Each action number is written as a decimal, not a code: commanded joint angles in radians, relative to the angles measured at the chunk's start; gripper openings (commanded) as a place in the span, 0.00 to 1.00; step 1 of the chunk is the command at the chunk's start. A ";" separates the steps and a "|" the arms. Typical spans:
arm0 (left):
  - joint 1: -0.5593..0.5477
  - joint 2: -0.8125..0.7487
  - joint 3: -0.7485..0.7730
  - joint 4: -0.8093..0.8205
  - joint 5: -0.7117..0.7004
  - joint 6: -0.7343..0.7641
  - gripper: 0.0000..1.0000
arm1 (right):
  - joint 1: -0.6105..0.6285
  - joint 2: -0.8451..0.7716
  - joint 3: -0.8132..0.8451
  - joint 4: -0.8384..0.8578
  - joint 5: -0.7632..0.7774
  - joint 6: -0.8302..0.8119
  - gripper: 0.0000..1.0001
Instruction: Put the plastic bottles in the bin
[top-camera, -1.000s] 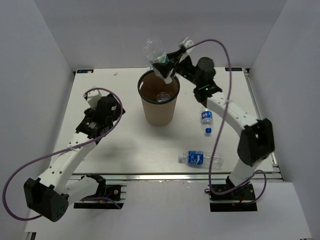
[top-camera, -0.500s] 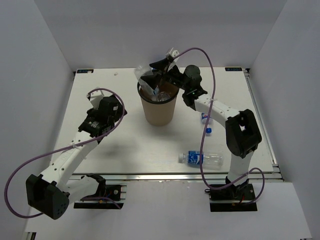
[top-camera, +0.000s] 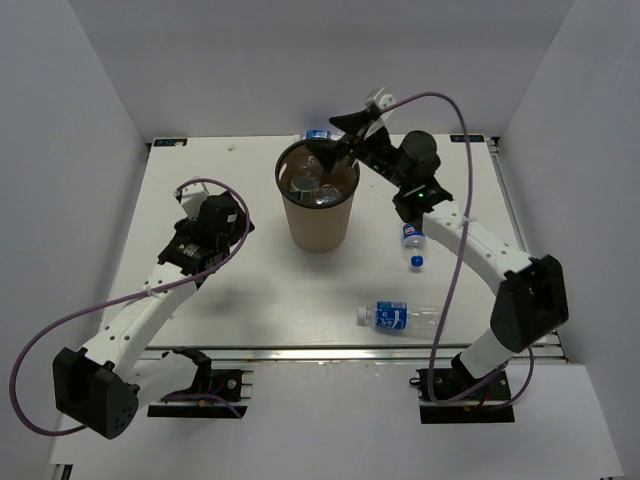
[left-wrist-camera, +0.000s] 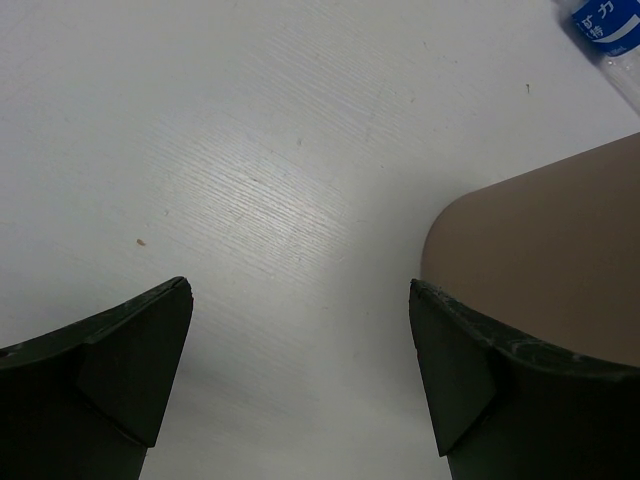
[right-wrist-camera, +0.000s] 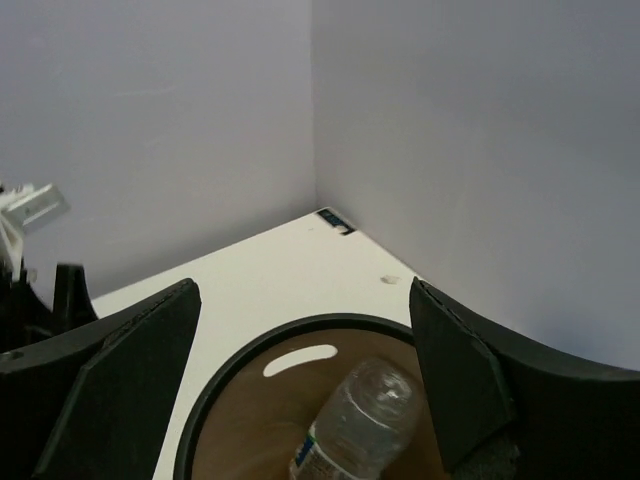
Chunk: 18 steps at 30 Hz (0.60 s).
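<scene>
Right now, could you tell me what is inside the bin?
Clear plastic bottles lie inside the bin, one tilted near its rim. Its wall hides whatever lies lower.

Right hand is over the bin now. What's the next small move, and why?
Probably raise the right hand clear of the bin and pull it back toward the back-right corner of the table. The hand is open and empty, another bottle already lies inside the bin, and bottles remain on the table.
</scene>
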 joint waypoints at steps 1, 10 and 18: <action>-0.002 -0.007 -0.003 0.002 -0.015 -0.002 0.98 | -0.022 -0.138 0.008 -0.179 0.196 -0.032 0.89; -0.002 0.019 -0.019 0.021 -0.010 0.001 0.98 | -0.215 -0.310 -0.180 -0.761 0.689 0.228 0.89; -0.002 0.062 -0.013 0.013 -0.011 0.005 0.98 | -0.390 -0.260 -0.289 -0.881 0.596 0.275 0.89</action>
